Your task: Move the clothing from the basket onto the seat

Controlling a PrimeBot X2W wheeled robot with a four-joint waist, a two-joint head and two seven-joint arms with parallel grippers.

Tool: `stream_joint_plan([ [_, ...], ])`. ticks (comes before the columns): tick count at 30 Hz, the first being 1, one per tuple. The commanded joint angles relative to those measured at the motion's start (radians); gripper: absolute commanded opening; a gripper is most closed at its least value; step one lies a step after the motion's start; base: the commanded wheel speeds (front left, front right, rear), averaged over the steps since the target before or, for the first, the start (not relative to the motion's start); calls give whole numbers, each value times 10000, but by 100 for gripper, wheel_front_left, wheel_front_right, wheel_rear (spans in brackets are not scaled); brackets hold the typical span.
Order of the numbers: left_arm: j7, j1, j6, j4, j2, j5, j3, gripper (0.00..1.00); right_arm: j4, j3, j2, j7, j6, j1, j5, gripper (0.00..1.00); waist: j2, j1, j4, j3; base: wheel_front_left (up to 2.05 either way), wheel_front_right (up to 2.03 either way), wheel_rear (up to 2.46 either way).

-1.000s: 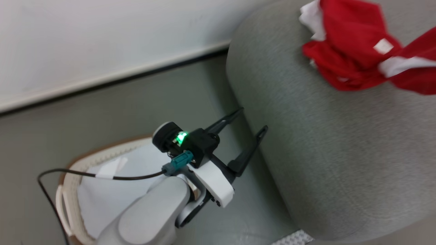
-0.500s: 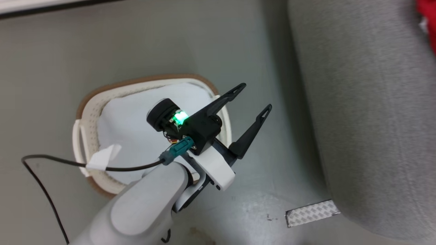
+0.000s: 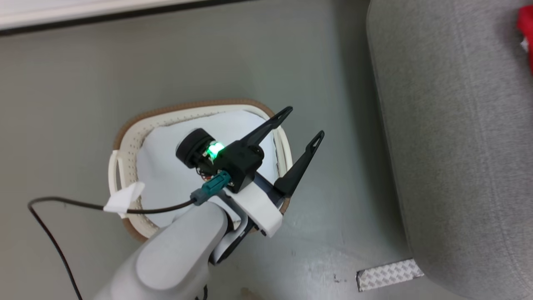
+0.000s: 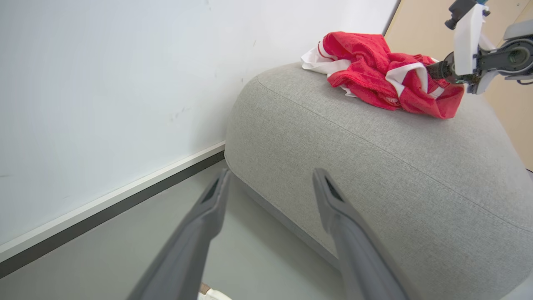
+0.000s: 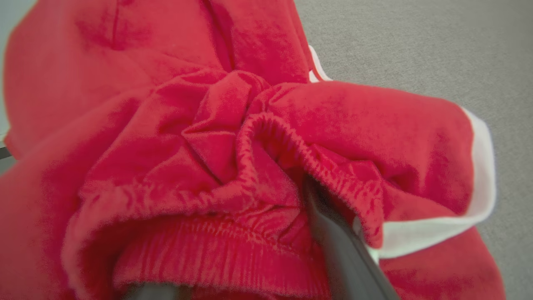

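Clothing: the bright red soft fleece garments with white trim are seen at the upper right of the left wrist view. They lie crumpled on top of the large light grey woven-fabric seat with rounded edges and a seam. A sliver of red is noted at the right edge of the head view.

Right gripper: its dark tips are buried in the right end of the red heap. In the right wrist view, ribbed elastic hem and plush folds are draped over both fingers. One dark finger is exposed at lower centre-right; the other is almost hidden at the bottom edge. The fingers are set wide apart, so the fabric is judged released rather than pinched.

Left gripper: it is found at the centre of the head view, its jaws spread and nothing between them. It is held above the right rim of the oval cream-white perforated plastic basket with a brown rim. The basket's plain white cloth liner is partly blocked by the pale forearm and the wrist camera's green light.

Surroundings: a smooth grey floor, a white wall with a dark skirting strip, and a patterned silver tape patch at lower right. A black cable with a white tape tag is routed across the basket's left side.
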State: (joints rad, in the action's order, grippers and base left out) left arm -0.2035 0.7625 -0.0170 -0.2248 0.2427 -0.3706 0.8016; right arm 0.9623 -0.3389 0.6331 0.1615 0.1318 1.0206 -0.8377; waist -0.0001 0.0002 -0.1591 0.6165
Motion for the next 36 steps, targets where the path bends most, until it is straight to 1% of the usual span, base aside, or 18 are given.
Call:
stream_joint_plan([
  [1, -107, -214, -14, -134, 14, -88, -12, 100, 51, -238, 127, 155, -23, -177, -99, 100, 1, -2, -101, -490, 0, 0, 0],
  [8, -421, -849, -44, -722, -156, -567, -107, 100, 60, -1408, 441, 1247, -23, -509, -163, 100, 1, -2, -364, -2224, 0, 0, 0],
  [13, -538, -1526, 15, -1018, -247, -847, -306, 100, -643, -2301, 724, 1897, -23, -946, -395, 100, 1, -2, -521, -3579, 0, 0, 0],
  [17, -603, -2104, 96, -1068, -276, -1158, -562, 100, -1582, -2901, 1175, 1854, -23, -1211, -511, 100, 1, -2, -493, -4633, 0, 0, 0],
  [22, -606, -2711, 333, -877, -165, -1324, -1191, 100, -3111, -3315, 1600, 1284, -23, -1473, -842, 100, 1, -2, -282, -5932, 0, 0, 0],
  [26, -604, -3048, 534, -592, 59, -1349, -1762, 100, -4380, -3387, 1779, 510, -23, -1579, -1018, 100, 1, -2, -27, -6427, 0, 0, 0],
  [29, -605, -3254, 716, -432, 195, -1449, -2271, 100, -5280, -3230, 1777, -688, -23, -1775, -935, 100, 1, -2, 247, -6639, 0, 0, 0],
  [30, -604, -3390, 672, -402, 198, -1568, -2409, 100, -5495, -3159, 1747, -1094, -23, -1896, -906, 100, 1, -2, 345, -6703, 0, 0, 0],
  [31, -606, -3515, 681, -375, 218, -1643, -2628, 100, -5663, -3054, 1707, -1464, -23, -2037, -876, 100, 1, -2, 452, -6762, 0, 0, 0],
  [34, -605, -3912, 901, -364, 407, -1832, -3280, 100, -6032, -2741, 1541, -2356, -23, -2575, -754, 100, 1, -2, 724, -6888, 0, 0, 0],
  [36, -605, -4226, 1002, -352, 473, -1880, -3674, 100, -6172, -2478, 1316, -2859, -23, -3068, -626, 100, 1, -2, 900, -6943, 0, 0, 0],
])
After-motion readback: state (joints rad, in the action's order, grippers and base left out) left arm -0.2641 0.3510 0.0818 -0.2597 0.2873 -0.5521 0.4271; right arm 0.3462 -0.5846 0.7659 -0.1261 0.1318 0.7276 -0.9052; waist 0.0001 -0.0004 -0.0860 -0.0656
